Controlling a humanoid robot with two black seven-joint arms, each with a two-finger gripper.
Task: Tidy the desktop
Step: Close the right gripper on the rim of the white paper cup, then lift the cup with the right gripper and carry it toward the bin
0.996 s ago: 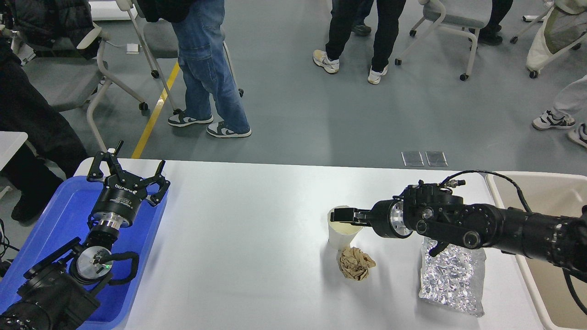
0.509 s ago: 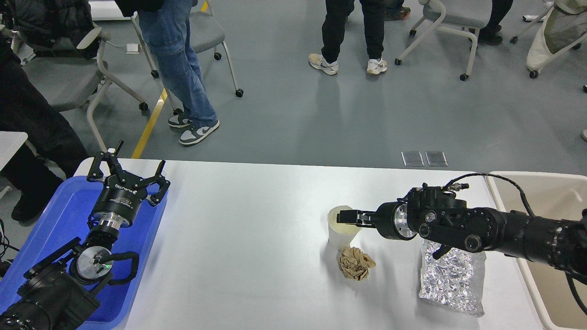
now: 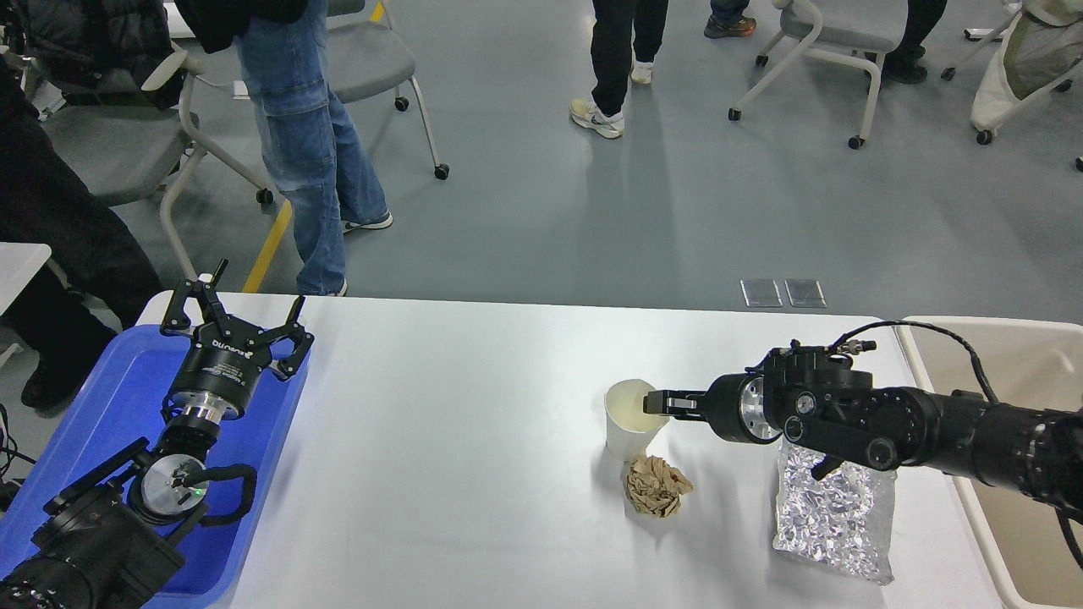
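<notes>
Wide smooth white rectangular bench [image 3: 474, 440] fills the lower view. Right tool [image 3: 656, 402] at white paper cup [image 3: 628, 420] rim, grip can't tell. Left tool [image 3: 234, 315] fingers apart over blue plastic tray [image 3: 118, 381].

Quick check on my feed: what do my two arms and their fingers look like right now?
Both arms are matte black with silver metal rings at the wrists. The left gripper has a round black body with white lettering, black linkage fingers, and a green light below. The right gripper is slim and black; a black cable loops above its wrist.
</notes>
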